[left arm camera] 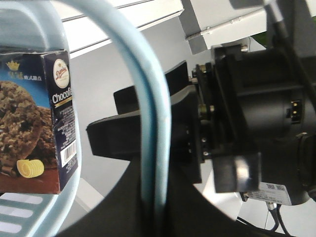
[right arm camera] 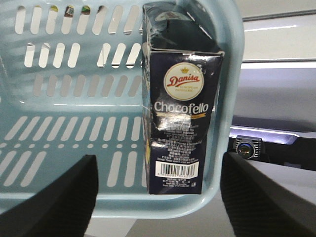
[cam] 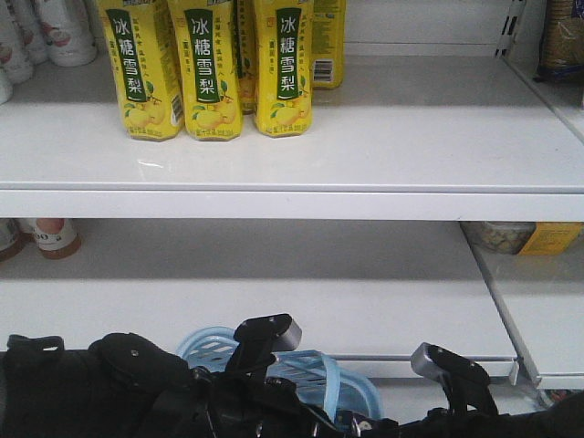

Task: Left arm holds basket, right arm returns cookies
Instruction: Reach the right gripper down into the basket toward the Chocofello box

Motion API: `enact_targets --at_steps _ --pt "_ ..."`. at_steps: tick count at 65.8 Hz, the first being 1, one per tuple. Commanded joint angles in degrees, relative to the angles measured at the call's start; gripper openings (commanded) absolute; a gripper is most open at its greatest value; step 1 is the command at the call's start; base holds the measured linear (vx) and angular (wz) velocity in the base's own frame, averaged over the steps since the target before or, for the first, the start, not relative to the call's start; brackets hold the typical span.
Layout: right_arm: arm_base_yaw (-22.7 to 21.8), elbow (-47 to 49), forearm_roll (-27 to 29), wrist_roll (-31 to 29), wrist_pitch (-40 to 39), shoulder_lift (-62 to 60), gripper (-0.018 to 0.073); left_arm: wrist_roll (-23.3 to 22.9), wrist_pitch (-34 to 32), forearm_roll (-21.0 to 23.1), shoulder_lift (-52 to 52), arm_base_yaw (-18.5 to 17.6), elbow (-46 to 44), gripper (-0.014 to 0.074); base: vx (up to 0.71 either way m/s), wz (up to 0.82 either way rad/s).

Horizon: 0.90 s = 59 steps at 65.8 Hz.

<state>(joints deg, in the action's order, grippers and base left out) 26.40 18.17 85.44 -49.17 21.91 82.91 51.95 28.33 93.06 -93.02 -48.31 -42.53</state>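
Left tool (left arm camera: 148, 133) is clamping the basket (right arm camera: 59, 98) handle (left arm camera: 143, 74); right tool (right arm camera: 160, 190) is hanging apart before cookies (right arm camera: 182, 108) standing in the basket's corner.

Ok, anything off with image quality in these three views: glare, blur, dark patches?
Front view: soft glare on the upper shelf, left arm nearly black. Left wrist view: basket handle blurred, carton readable. Right wrist view: carton lettering sharp, gripper fingers dark and soft.
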Motion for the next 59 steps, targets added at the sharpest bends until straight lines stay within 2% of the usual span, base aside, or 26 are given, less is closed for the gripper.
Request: enact_targets --at_steps 1,30,36,44,59 --pt "0.14 1.24 3.14 -2.98 2.48 0.14 0.0509 0.39 2.01 1.84 2.56 -0.33 -1.50 -0.0006 0.00 0.00" --pt "0.14 1.24 12.62 -12.75 5.55 6.48 0.0509 0.39 2.01 1.84 2.56 -0.33 -1.50 -0.0006 0.00 0.00" --pt "0.14 1.24 16.51 -17.19 7.13 8.57 0.0509 0.39 2.01 1.84 2.56 -0.33 -1.50 -0.0006 0.00 0.00" --pt "0.14 1.69 16.67 -20.40 10.08 10.87 0.0509 0.39 2.01 1.84 2.56 -0.33 -1.50 -0.0006 0.00 0.00" --pt "0.14 1.87 16.72 -20.80 9.80 12.41 0.0509 0.39 2.01 1.84 2.56 -0.33 -1.50 -0.0006 0.00 0.00"
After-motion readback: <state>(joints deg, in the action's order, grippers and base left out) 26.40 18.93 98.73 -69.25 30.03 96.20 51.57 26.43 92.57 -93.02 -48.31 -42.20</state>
